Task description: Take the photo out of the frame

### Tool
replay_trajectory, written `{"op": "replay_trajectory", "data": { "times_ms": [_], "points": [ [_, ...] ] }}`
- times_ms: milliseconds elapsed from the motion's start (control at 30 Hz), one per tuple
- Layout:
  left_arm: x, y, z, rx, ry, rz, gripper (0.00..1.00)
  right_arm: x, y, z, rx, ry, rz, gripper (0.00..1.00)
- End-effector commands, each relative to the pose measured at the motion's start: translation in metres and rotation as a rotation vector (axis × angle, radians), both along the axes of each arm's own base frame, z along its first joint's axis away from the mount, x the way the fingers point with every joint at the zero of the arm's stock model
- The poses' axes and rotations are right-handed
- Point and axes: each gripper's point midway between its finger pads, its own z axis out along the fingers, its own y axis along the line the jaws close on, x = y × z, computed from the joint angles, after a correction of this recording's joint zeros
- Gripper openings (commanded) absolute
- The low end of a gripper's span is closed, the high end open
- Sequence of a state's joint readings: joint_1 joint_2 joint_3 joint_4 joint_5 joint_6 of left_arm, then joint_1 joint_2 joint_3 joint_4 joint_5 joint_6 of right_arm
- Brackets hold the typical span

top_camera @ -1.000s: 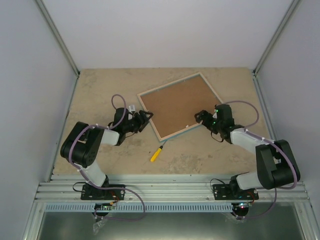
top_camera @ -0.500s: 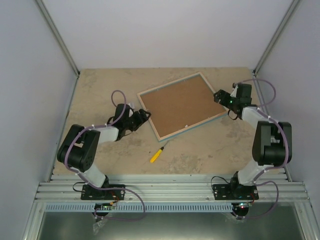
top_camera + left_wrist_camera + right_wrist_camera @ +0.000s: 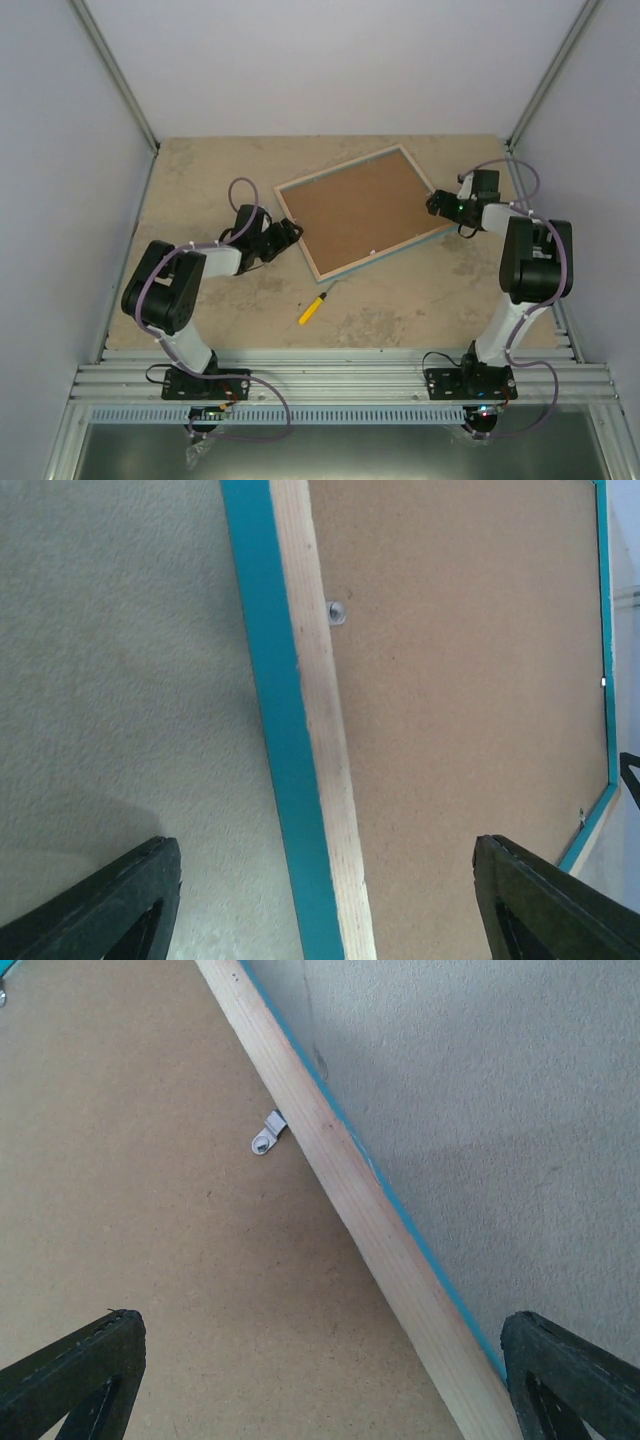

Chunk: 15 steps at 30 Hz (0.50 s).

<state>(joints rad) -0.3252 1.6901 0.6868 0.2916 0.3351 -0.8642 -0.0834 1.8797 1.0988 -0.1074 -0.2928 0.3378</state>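
The frame [image 3: 338, 167] lies face down on the table, its turquoise edge and pale wood rim [image 3: 300, 730] around a brown backing board [image 3: 358, 208]. The photo is hidden under that board. My left gripper [image 3: 290, 232] hovers at the frame's left side. It is open, and its dark fingers [image 3: 130, 900] straddle the rim with nothing held. My right gripper [image 3: 434, 203] is at the frame's right edge, open wide over the wood rim [image 3: 350, 1180] and board. A small metal tab [image 3: 266, 1137] sticks out from the rim over the board, and another tab [image 3: 336, 611] shows on the left side.
A yellow-handled screwdriver [image 3: 313, 308] lies on the table in front of the frame's near corner. White walls with metal posts enclose the table on three sides. The rail holding both arm bases [image 3: 340, 380] runs along the near edge.
The right arm has swung from the frame's near-right edge out to its right side. The left gripper has opened wider and stayed by the frame's left edge.
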Motion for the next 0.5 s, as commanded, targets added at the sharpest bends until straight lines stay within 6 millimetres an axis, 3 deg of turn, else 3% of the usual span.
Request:
{"op": "replay_trajectory", "data": {
  "times_ms": [0, 233, 467],
  "points": [
    [0.007, 0.002, -0.005, 0.068, 0.000, -0.007, 0.82, -0.008, 0.013, -0.007, 0.035, 0.020, 0.075, 0.98],
    [0.017, 0.010, -0.002, 0.148, -0.006, 0.002, 0.84, -0.036, 0.055, -0.014, 0.104, 0.042, 0.171, 0.98],
    [0.027, 0.024, -0.005, 0.265, -0.002, 0.023, 0.86, -0.069, 0.096, -0.007, 0.121, 0.040, 0.261, 0.98]
  ]
}}
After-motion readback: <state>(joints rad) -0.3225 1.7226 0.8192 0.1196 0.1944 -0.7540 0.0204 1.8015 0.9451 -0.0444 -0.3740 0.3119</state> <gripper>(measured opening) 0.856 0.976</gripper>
